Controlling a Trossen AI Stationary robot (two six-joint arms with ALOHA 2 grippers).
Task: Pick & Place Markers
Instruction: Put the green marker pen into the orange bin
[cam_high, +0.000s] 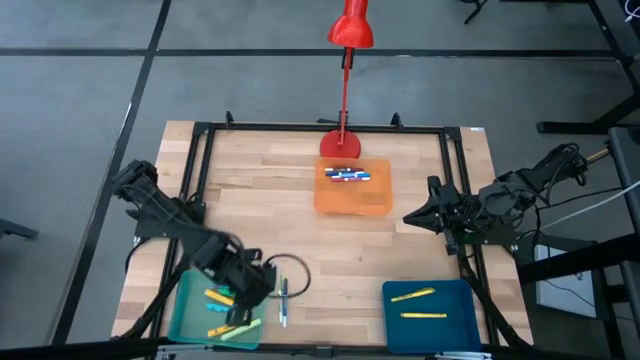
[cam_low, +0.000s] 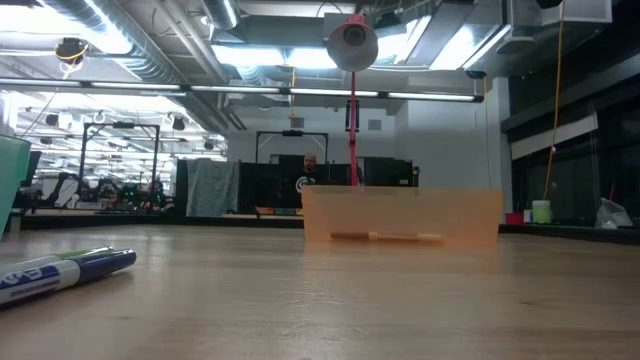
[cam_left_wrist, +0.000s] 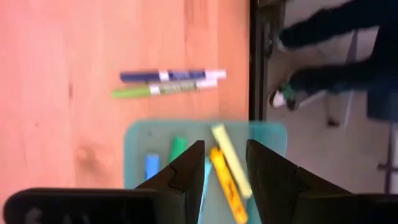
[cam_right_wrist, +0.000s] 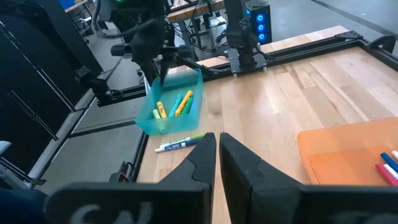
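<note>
Two markers (cam_high: 283, 302) are laid on the table beside the teal tray (cam_high: 190, 310).
Left gripper (cam_high: 262, 283) is held spread and empty over that tray; right gripper (cam_high: 410, 217) is pressed together.

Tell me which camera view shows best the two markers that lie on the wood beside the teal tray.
The left wrist view: the two markers lie unobstructed, one blue, one green, parallel beside the teal tray. The low view shows them only end-on at its edge. The right wrist view shows them small; the high view shows them tiny beside the left pincer.
</note>
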